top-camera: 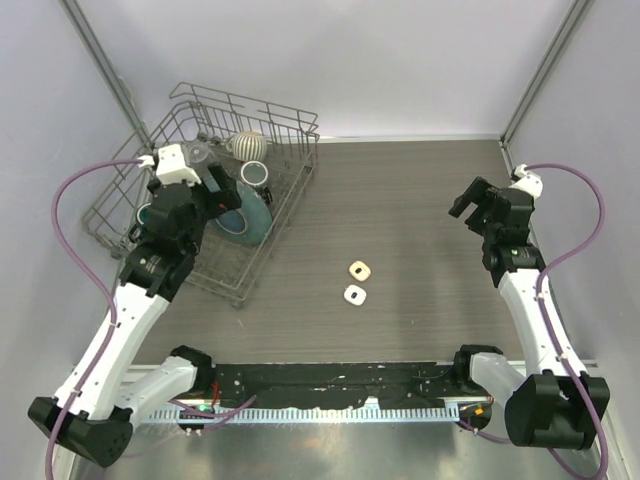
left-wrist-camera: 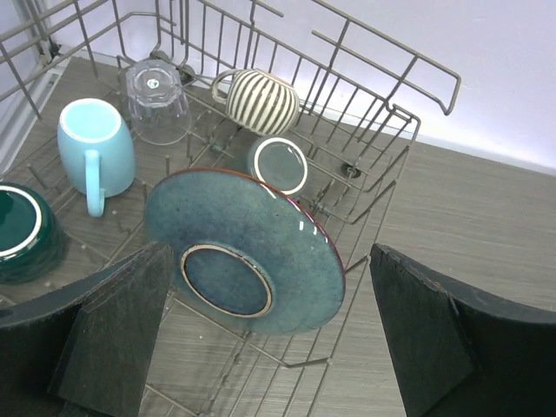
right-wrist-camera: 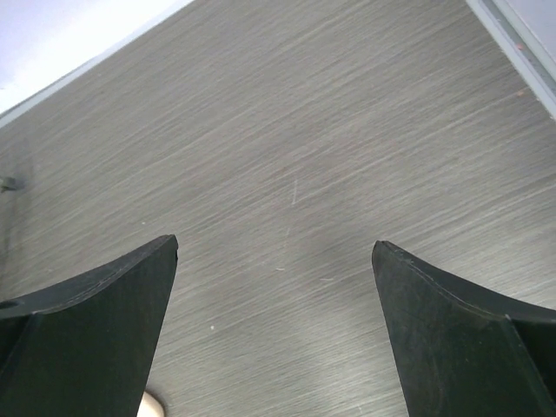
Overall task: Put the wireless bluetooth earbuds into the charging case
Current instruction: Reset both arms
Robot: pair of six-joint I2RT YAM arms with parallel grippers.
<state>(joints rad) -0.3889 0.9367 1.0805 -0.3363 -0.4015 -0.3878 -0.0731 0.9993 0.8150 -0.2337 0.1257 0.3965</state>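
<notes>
Two tiny rounded pieces lie mid-table in the top view: a cream one (top-camera: 360,270) and a white one (top-camera: 354,295) just in front of it, each with a dark spot. They are too small to tell earbuds from charging case. A cream sliver (right-wrist-camera: 152,405) peeks in at the bottom of the right wrist view. My left gripper (top-camera: 226,192) is open and empty over the wire dish rack (top-camera: 292,127), far left of the pieces; in its wrist view (left-wrist-camera: 269,252) a blue plate shows between the fingers. My right gripper (top-camera: 470,200) is open and empty over bare table at the right (right-wrist-camera: 274,245).
The dish rack at the back left holds a blue plate (left-wrist-camera: 252,252), a light blue mug (left-wrist-camera: 91,143), a striped mug (left-wrist-camera: 261,100), an upturned clear glass (left-wrist-camera: 156,100), a dark green bowl (left-wrist-camera: 22,230) and a small cup (left-wrist-camera: 280,165). Walls close in the table's back and sides.
</notes>
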